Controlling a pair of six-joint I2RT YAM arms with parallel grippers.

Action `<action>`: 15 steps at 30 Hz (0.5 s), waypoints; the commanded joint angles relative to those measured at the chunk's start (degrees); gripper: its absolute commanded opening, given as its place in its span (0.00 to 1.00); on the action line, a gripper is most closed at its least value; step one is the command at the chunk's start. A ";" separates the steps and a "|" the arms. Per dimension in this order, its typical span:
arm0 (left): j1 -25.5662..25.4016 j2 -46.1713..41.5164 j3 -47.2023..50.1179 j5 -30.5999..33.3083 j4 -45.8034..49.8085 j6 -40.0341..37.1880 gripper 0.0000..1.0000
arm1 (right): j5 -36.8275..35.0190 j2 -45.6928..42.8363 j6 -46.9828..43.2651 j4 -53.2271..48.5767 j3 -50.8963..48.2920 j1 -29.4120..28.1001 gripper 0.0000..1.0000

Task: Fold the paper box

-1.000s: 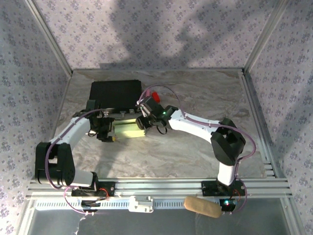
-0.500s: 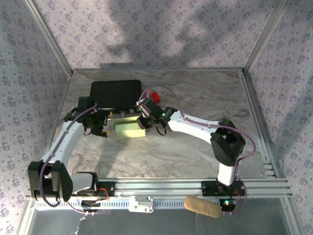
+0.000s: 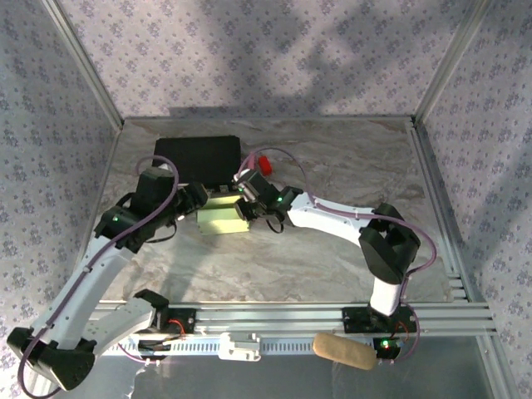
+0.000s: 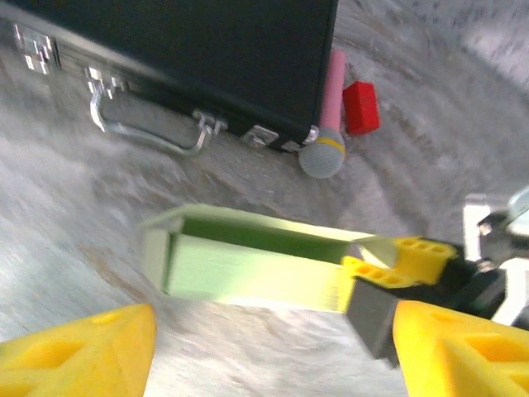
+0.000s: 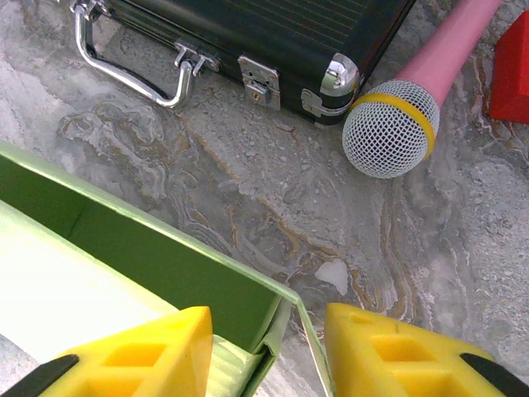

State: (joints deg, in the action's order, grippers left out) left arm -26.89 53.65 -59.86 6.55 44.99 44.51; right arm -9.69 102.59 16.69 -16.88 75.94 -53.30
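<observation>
Your left end effector (image 4: 273,356) spread wide near the paper box (image 3: 220,221), your right end effector (image 5: 269,347) fingers apart astride its end wall.

The scene is lit brightly and unevenly. In the top view, broad soft shadows are cast across the back wall (image 3: 274,58). The left wrist view is smeared by motion blur throughout, and the paper box (image 4: 248,269) is washed out there. The right wrist view is rendered sharp on the microphone (image 5: 388,128) and black case (image 5: 248,33), where glints are seen on the metal fittings; the box's pale face is overexposed.
</observation>
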 commanded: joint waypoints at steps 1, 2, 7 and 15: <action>-0.26 2.10 0.09 2.51 -3.05 -21.45 0.76 | -1.12 -1.28 0.32 -0.60 -1.50 -0.28 0.40; -0.26 2.55 -0.17 0.04 -3.44 -27.85 0.75 | -0.97 -1.26 0.25 -0.69 -1.51 -0.15 0.40; 0.12 9.43 -2.81 -2.68 1.08 -46.28 0.75 | 0.29 -0.83 -0.51 -0.51 -0.96 0.11 0.40; -0.28 11.53 -0.59 -6.02 -4.81 -66.13 0.84 | 1.72 -0.92 -1.15 -0.72 -0.73 0.62 0.38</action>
State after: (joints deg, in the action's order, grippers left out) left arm -27.03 67.09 -60.86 3.18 43.16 -9.47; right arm -8.75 102.39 16.45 -16.43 75.57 -53.12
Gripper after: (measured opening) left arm 0.829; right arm 0.377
